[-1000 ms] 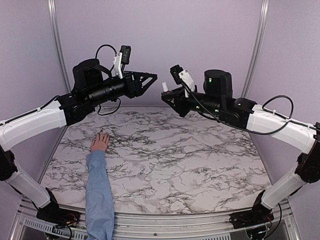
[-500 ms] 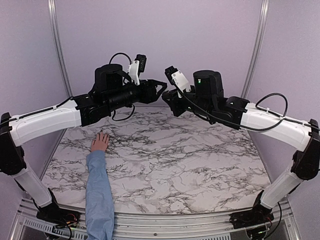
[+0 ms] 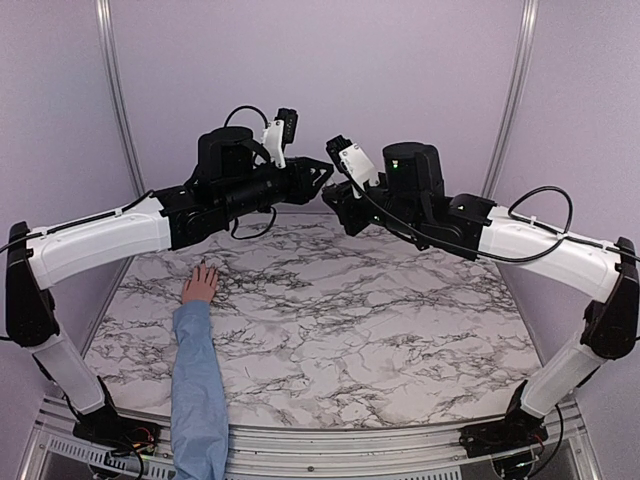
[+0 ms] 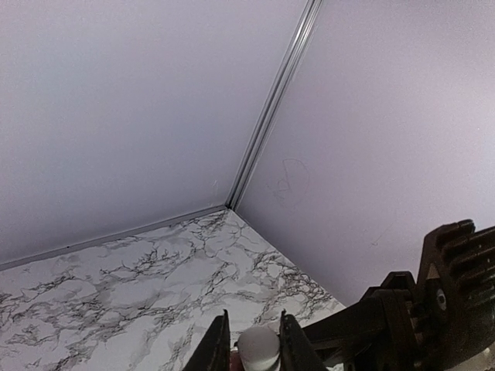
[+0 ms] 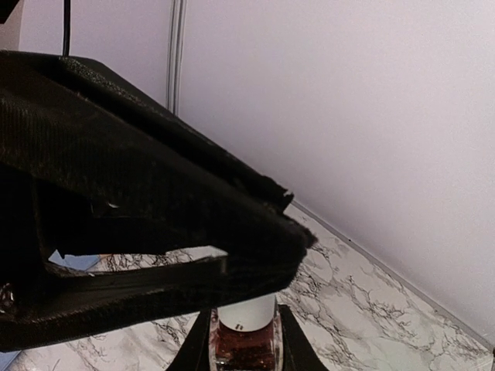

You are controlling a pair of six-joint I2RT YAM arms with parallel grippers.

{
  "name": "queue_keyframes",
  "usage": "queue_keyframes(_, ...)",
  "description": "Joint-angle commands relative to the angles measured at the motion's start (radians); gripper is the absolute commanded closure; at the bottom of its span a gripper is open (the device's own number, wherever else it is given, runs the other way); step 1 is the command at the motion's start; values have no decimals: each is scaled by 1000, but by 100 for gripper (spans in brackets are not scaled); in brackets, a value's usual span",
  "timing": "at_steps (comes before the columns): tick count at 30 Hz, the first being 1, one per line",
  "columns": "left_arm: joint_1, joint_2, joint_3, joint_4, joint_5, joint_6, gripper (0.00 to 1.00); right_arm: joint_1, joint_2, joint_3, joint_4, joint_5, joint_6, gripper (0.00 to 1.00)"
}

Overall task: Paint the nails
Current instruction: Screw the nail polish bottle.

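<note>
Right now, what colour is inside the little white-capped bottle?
Dark reddish-brown, in the small white-capped glass bottle; the right wrist view shows it best.

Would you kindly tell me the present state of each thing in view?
Left gripper: shut on the cap.
Right gripper: shut on the bottle.
Bottle: held in the air, capped.
Cap: seated on the bottle.
Hand: flat on the table, palm down.
Nails: too small to tell whether painted.

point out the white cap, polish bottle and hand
white cap [image 4: 257, 348]: left wrist view, its top
polish bottle [image 5: 244, 348]: right wrist view, red glass body
hand [image 3: 201, 286]: top view, its back
</note>
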Motion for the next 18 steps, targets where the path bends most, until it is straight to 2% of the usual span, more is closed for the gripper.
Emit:
queue_keyframes(1, -1, 8, 31, 1, 34, -3, 83, 8, -14, 59, 9, 4, -14, 100)
queue_keyframes(4, 3, -1, 24, 2, 59, -1, 95, 8, -22, 58, 21, -35, -16, 100)
queue_keyframes(7, 18, -22, 4, 4, 120, 9, 100, 6, -37, 64, 35, -95, -13, 100)
queue_keyframes(12, 52, -56, -49, 61, 372, 67, 100, -11, -58, 77, 58, -275, -9, 100)
queue_keyframes(18, 67, -76, -66, 74, 575, 133, 100, -50, -70, 73, 98, -623, 3, 100)
